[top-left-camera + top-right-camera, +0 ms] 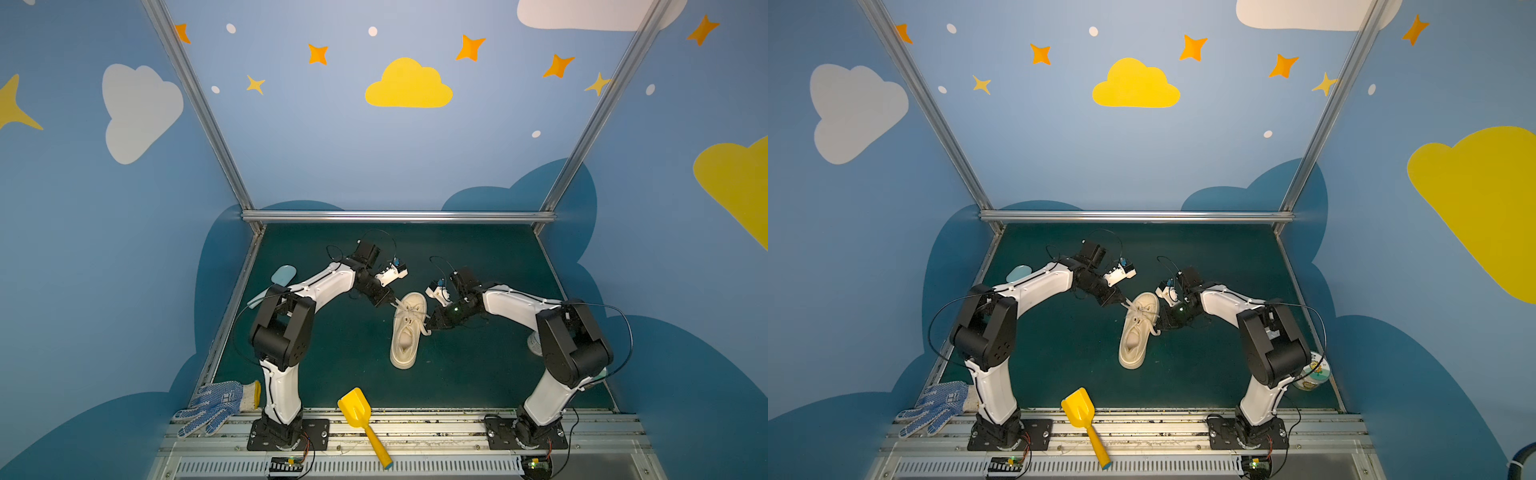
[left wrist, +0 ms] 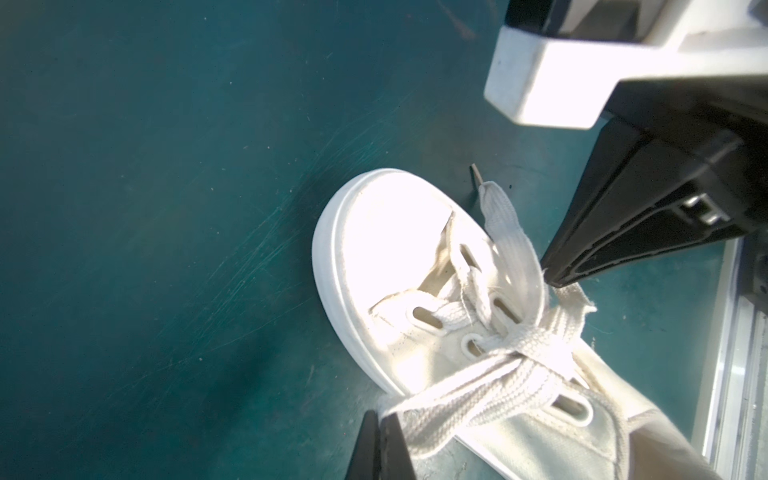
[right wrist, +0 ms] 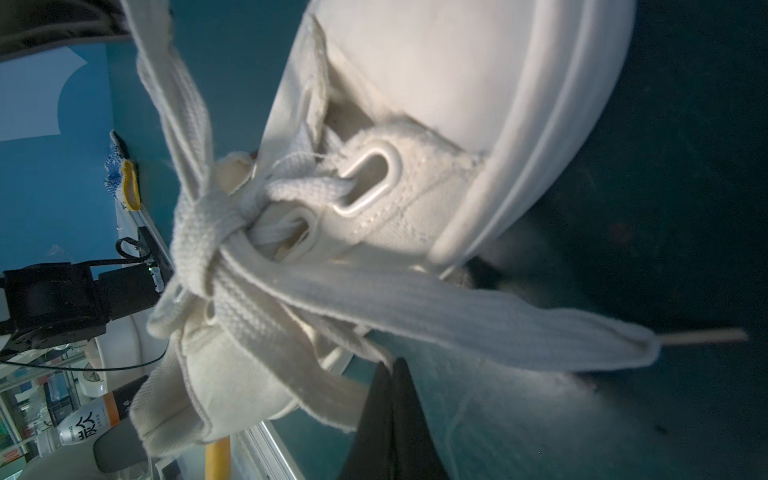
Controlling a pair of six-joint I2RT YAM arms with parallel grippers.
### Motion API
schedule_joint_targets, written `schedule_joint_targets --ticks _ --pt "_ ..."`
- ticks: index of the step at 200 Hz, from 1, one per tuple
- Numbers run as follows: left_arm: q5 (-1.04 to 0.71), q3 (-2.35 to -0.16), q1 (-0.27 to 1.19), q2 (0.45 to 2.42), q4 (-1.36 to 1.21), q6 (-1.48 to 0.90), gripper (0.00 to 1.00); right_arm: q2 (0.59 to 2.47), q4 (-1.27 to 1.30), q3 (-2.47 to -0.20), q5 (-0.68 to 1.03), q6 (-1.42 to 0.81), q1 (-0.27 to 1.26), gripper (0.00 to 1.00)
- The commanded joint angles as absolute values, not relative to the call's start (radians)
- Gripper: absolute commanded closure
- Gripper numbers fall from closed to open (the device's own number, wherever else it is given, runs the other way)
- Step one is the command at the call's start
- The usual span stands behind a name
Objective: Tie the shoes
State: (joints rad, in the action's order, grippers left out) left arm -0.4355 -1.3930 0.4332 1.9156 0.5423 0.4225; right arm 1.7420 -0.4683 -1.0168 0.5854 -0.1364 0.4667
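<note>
Top views both show the shoe (image 1: 405,334) on the mat (image 1: 332,353) near its middle, toe toward the back wall (image 1: 395,166). I see the left gripper (image 1: 390,304) clenched on the laces (image 1: 409,311) left of the shoe, the right gripper (image 1: 431,322) clenched on them at its right.

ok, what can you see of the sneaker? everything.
The sneaker is a cream canvas low-top with a thick pale sole and oval eyelets, upright on its sole on the green mat, toe toward the back wall. Its flat woven laces cross in a knot over the tongue. The left claw and right claw are each shut on a lace strand, drawn to opposite sides. One tipped end sticks out beside the toe.
</note>
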Motion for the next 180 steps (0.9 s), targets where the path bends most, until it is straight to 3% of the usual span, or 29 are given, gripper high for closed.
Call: schedule_joint_targets --ticks 1,180 --pt "-0.355 -1.399 0.416 1.877 0.535 0.419 0.97 1.744 -0.553 -1.022 0.525 -0.149 0.465 1.00" --pt "-0.240 -1.426 0.371 1.909 0.548 0.369 0.97 1.801 -0.623 -1.023 0.484 -0.168 0.416 1.00"
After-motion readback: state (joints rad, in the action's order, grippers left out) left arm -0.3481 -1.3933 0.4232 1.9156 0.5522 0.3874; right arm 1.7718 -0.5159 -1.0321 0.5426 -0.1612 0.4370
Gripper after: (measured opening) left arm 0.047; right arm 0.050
